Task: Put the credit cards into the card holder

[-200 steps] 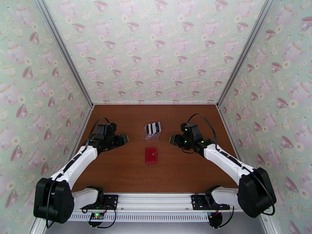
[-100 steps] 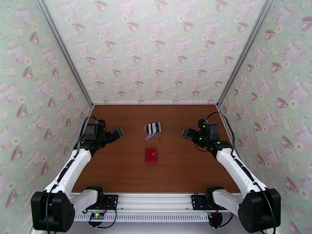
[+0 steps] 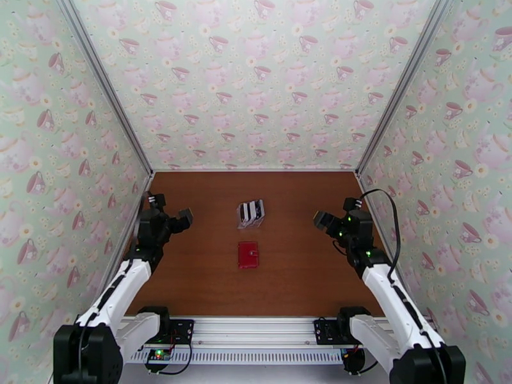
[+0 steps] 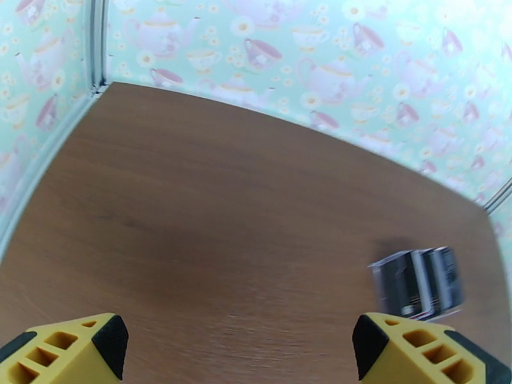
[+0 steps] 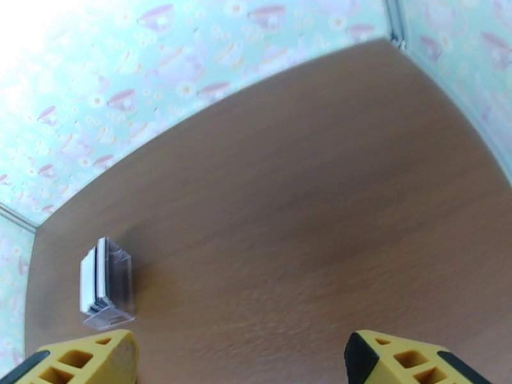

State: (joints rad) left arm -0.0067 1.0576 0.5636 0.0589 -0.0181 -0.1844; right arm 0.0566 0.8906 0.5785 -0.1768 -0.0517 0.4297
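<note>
Hanging wide open and empty, the left hand (image 3: 171,209) and right hand (image 3: 335,212) are far from the credit cards (image 3: 251,212), upright in a clear rack (image 5: 115,286) mid-table (image 3: 301,276). The red card holder (image 3: 248,255) lies just nearer and looks shut. A rough pinch could tip the rack.

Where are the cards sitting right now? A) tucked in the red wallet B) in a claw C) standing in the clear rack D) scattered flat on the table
C: the cards stand upright in the clear rack, just beyond the red wallet.
</note>
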